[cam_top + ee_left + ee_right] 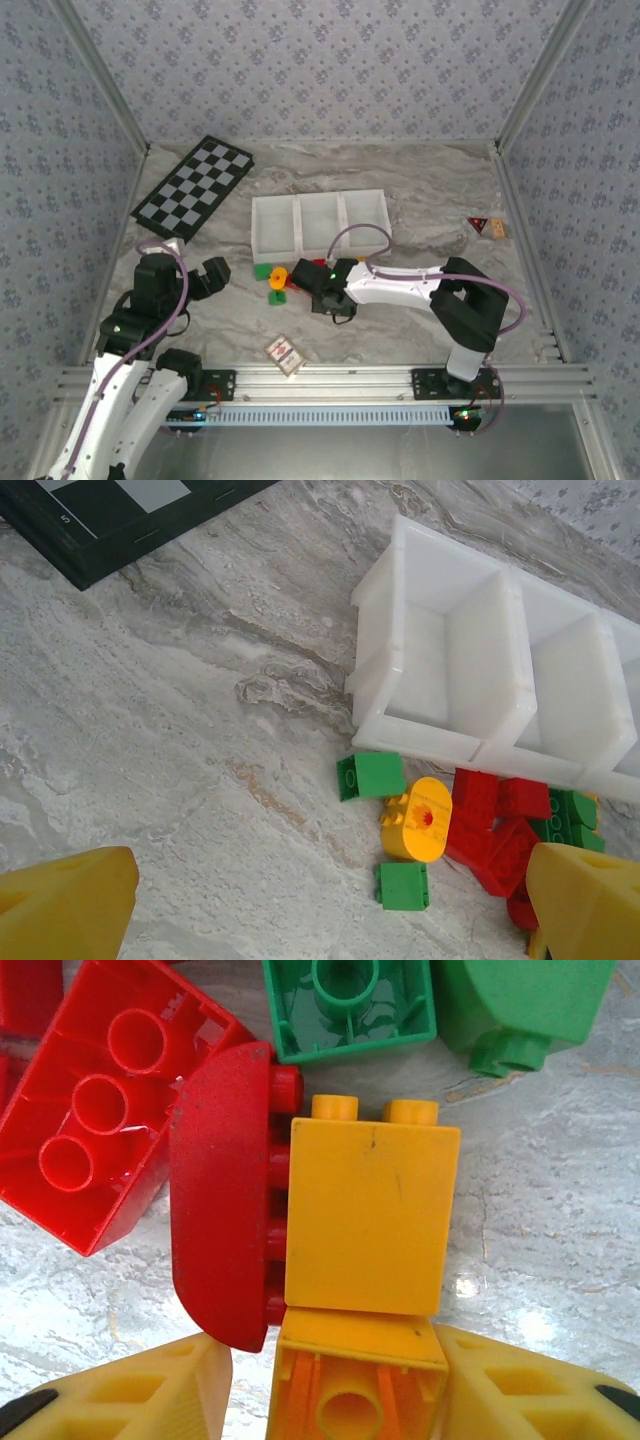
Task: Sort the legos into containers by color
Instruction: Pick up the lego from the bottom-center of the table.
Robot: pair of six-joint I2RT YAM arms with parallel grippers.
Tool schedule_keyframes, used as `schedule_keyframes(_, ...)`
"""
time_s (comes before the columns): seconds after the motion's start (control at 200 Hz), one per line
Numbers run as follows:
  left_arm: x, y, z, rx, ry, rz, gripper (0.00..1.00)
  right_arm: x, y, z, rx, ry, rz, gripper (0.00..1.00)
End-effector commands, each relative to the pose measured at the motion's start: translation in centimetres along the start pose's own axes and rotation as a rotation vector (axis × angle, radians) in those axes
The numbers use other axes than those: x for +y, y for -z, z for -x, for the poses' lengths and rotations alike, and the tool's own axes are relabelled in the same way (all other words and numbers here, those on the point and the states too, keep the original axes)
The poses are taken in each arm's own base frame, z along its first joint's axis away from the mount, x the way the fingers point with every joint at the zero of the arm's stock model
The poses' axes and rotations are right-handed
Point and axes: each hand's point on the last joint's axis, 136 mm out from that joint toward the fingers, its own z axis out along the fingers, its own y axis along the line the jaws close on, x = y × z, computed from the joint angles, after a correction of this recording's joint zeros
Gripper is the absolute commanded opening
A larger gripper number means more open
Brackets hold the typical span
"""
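Orange brick (pixel 352 1390), bottom edge off-frame

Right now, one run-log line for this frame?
phase: pick | right gripper: open, straddling orange brick, not clamped | left gripper: open, hovering | tray: empty

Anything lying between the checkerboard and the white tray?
No. The table between the checkerboard and the tray is bare marble, seen in the left wrist and top external views.

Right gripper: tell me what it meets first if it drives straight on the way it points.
The right gripper would first meet the orange brick sitting between its fingers; the yellow brick lies just beyond, seemingly touching it.
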Motion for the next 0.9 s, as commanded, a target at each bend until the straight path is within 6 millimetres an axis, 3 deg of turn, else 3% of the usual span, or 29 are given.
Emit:
schedule_keyframes(0.0,0.3,0.0,-0.4,0.006,0.005,0.012,1.0,-1.7,-0.2,-0.2,-0.008,0.005,-0.072,0.51)
schedule_keyframes(0.07,0.4,0.0,-0.4,0.005,0.007,0.014,1.0,-2.0,-0.2,-0.4,-0.002,0.007,-0.083,0.5)
schedule_keyframes(0.215,0.4,0.1,-0.5,0.008,0.009,0.014,1.0,-2.5,-0.2,-0.6,-0.005,0.013,-0.087,0.35)
schedule_keyframes(0.355,0.4,0.1,-0.5,0.008,0.01,0.016,1.0,-3.0,0.3,-0.6,-0.011,0.03,-0.096,0.29)
schedule_keyframes(0.47,0.4,0.1,-0.5,0.007,0.008,0.016,1.0,-3.3,1.2,-0.6,-0.023,0.05,-0.099,0.25)
schedule_keyframes(0.57,0.4,0.2,-0.6,0.008,0.008,0.018,1.0,-3.3,3.3,0.0,-0.049,0.08,-0.084,0.22)
schedule_keyframes(0.755,0.5,0.3,-0.5,-0.006,0.012,0.017,1.0,-2.6,9.1,3.2,-0.162,0.167,0.018,0.27)
schedule_keyframes(0.78,0.5,0.3,-0.4,-0.007,0.012,0.017,1.0,-2.0,10.6,4.6,-0.191,0.164,0.054,0.27)
schedule_keyframes(0.894,0.4,0.3,-0.5,0.0,0.009,0.012,1.0,-2.7,13.4,9.2,-0.286,0.199,0.074,0.27)
